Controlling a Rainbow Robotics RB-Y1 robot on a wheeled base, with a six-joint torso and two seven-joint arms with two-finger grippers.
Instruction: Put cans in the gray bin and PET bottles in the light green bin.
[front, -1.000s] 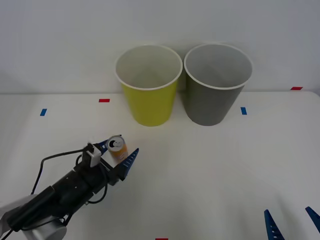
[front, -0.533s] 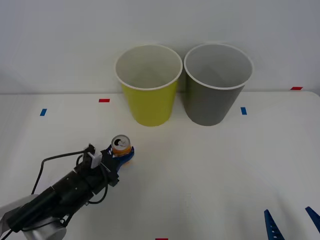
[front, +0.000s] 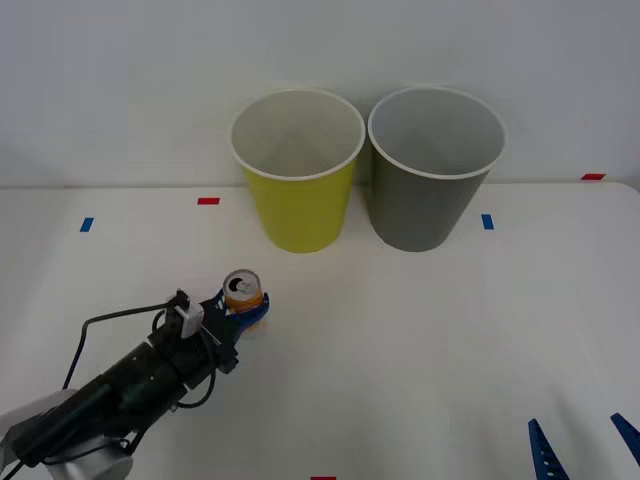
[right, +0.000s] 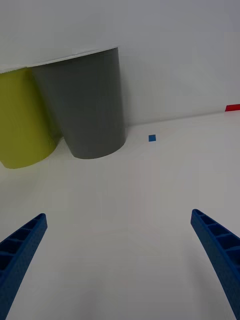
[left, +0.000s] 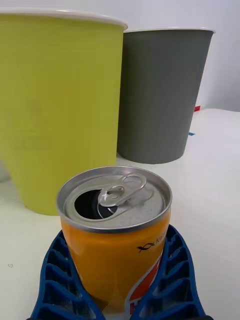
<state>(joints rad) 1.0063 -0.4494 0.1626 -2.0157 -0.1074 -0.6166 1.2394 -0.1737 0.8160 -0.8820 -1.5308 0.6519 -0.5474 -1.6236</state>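
Observation:
A small orange can with an opened silver top stands upright on the white table, left of centre. My left gripper is shut on the can, its blue ribbed fingers wrapped round the can's lower body. Behind the can stand the light green bin and, to its right, the gray bin, side by side and upright. My right gripper hangs open at the table's near right with nothing between its fingers.
Small red tape marks and blue tape marks dot the white table. A grey wall rises behind the bins. Open table surface lies between the can and the bins and across the right half.
My left gripper's fingers closed round the can, which shifted slightly to the right. In the last half second my left gripper moved slightly. The right arm stayed still.

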